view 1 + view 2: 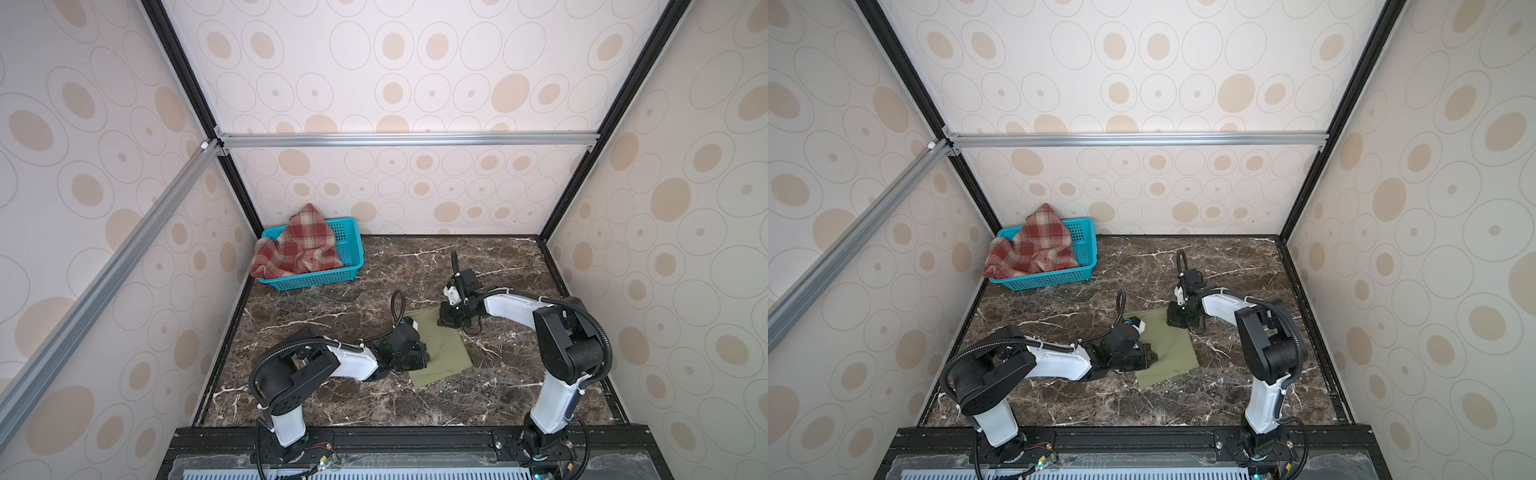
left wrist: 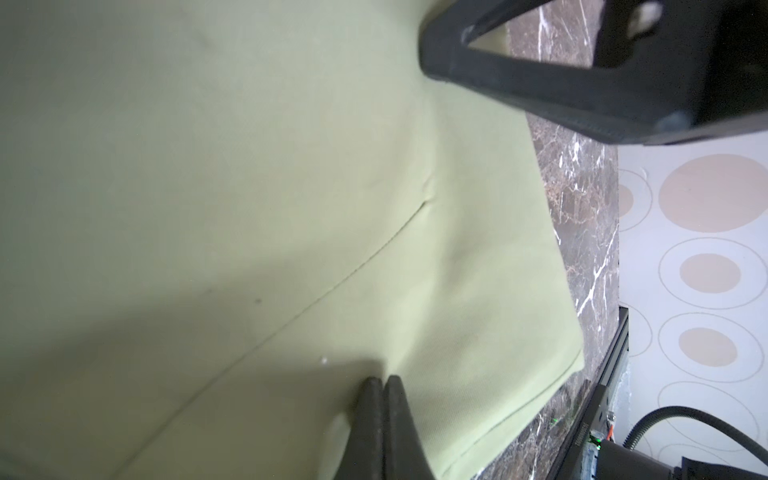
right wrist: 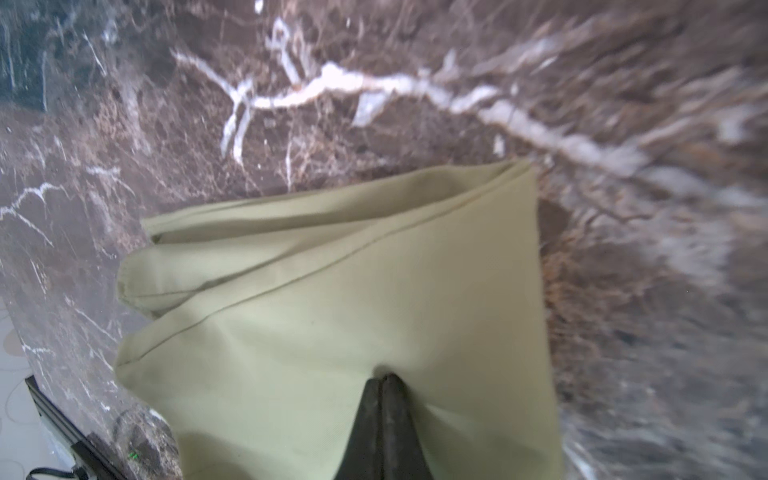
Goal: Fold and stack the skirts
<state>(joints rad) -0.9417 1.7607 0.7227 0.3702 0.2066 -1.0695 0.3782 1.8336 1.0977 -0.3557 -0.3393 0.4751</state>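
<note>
Two skirts show, and only one is out on the worktop (image 1: 374,399). Nearest the front edge, about midway between the side edges, the green skirt (image 1: 444,353) lies flat as a folded, roughly square piece turned only slightly, one edge facing the front edge and the opposite one the back.

The left claw (image 1: 424,356) sits low at its left edge. In the left wrist view the jaws are pressed together, with the tips down on the cloth (image 2: 382,386). Whether a pinch of fabric is caught between them I cannot tell.

Farther back, the right claw (image 1: 448,322) is at the skirt's far right corner, also pressed shut (image 3: 382,380). The cloth puckers slightly at the tips, and stacked folded edges show just beyond them.

Farthest away, in the back left corner of the worktop, the plaid skirt (image 1: 297,245) is heaped unfolded in the teal basket (image 1: 316,281), spilling over the basket's left rim.

The green skirt looks close to finished, but the coming move probably still turns on it. The plaid one lies well apart from both claws, back and to the left. The left arm is the nearer one, and the right would have to cross over the green skirt to reach it. For another fold, the line from the near edge to the far edge, running between the two claws, is the likely crease.
</note>
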